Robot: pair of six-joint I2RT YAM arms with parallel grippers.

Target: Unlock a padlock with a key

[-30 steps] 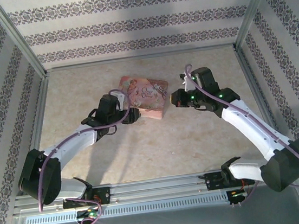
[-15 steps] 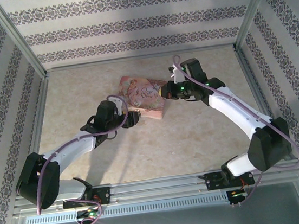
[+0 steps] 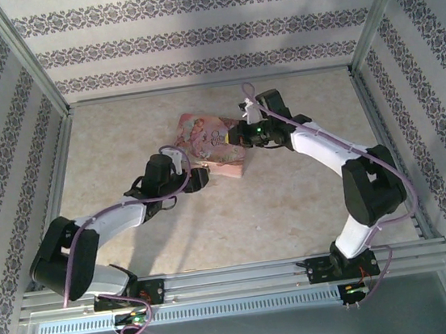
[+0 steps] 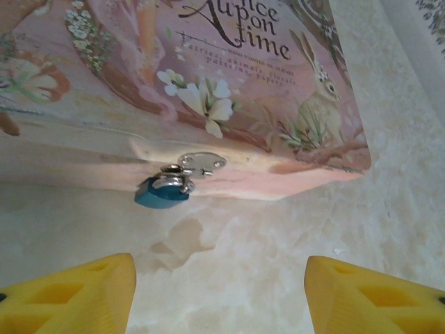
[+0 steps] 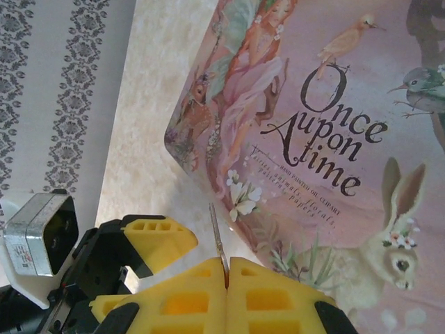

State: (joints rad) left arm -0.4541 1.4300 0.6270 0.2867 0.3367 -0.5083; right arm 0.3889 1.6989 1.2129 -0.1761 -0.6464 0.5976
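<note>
The padlock [image 4: 161, 193] hangs closed on the near edge of the pink box [image 4: 229, 83], facing the wide, empty left gripper [image 4: 219, 292], while the right gripper [image 5: 226, 273] pinches the key [image 5: 217, 233] over the lid, not yet inserted.

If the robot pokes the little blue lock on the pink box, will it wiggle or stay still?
It would probably swing: the padlock is hooked by its thin loop to the silver clasp, not fixed flat. It looks like smooth metal, so it may slip from a pinch. The pink box is much bigger, so it likely stays put.
</note>
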